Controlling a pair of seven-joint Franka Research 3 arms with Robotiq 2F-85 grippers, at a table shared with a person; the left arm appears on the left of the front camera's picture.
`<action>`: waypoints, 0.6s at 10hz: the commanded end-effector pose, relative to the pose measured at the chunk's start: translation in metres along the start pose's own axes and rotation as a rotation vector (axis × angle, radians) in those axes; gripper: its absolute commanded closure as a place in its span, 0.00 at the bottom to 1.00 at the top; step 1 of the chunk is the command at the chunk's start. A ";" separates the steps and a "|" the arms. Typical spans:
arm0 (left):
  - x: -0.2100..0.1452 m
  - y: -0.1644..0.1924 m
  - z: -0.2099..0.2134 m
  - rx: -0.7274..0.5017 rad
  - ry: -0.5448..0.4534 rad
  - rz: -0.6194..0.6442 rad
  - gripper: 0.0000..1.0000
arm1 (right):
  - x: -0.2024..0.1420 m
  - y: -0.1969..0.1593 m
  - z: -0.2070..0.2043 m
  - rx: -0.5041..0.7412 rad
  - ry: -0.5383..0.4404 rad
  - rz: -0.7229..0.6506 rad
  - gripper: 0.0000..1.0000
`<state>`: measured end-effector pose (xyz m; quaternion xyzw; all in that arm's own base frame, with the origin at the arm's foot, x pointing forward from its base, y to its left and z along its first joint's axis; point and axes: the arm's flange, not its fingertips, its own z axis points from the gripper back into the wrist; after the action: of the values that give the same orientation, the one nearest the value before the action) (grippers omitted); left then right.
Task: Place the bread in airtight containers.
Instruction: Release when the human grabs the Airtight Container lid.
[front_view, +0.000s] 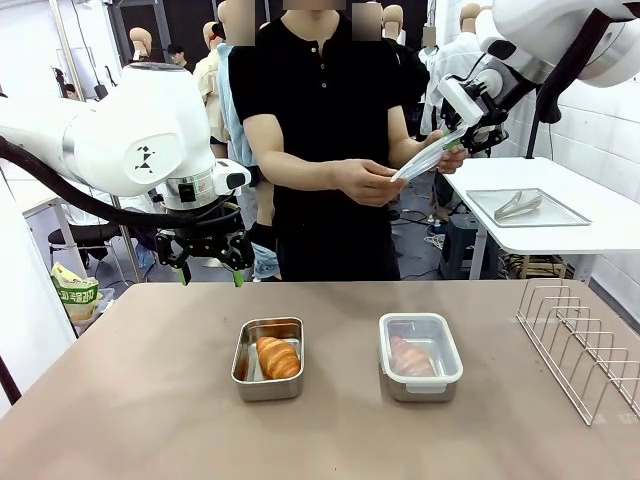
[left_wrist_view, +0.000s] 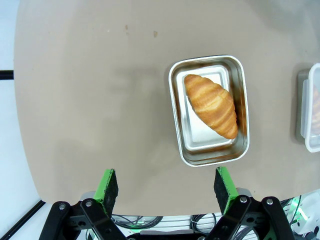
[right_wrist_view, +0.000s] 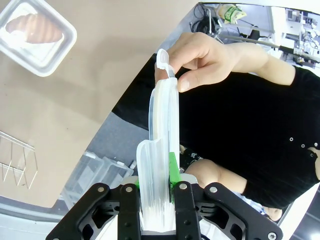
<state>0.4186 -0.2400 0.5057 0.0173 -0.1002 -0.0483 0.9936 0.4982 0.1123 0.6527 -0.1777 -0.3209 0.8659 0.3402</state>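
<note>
An open steel tin (front_view: 268, 380) holds a golden croissant (front_view: 277, 357) at mid table; from above the tin (left_wrist_view: 186, 140) and croissant (left_wrist_view: 211, 105) lie ahead of my open left gripper (left_wrist_view: 165, 187). That gripper (front_view: 210, 262) hovers over the table's far left edge. To the right stands a second tin (front_view: 420, 357), its translucent lid on and a croissant dimly visible inside (right_wrist_view: 35, 27). High at the right, my right gripper (front_view: 455, 140) is shut on a loose translucent lid (right_wrist_view: 162, 145). The person's hand (right_wrist_view: 205, 60) pinches the lid's far end.
A wire rack (front_view: 585, 345) stands at the table's right edge. Behind it, a white side table carries a flat metal tray (front_view: 580, 212) with tongs (front_view: 517, 205). The person stands at the far side, centre. A snack bag (front_view: 75, 290) sits off the left edge.
</note>
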 end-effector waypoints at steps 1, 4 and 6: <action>0.001 0.002 0.002 0.004 0.002 -0.003 0.00 | 0.001 0.001 0.002 -0.002 -0.004 -0.001 1.00; 0.001 0.002 0.002 0.004 0.002 -0.003 0.00 | 0.001 0.001 0.002 -0.002 -0.004 -0.001 1.00; 0.001 0.002 0.002 0.004 0.002 -0.003 0.00 | 0.001 0.001 0.002 -0.002 -0.004 -0.001 1.00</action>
<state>0.4186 -0.2400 0.5057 0.0173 -0.1002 -0.0483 0.9936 0.4981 0.1121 0.6525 -0.1769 -0.3204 0.8661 0.3404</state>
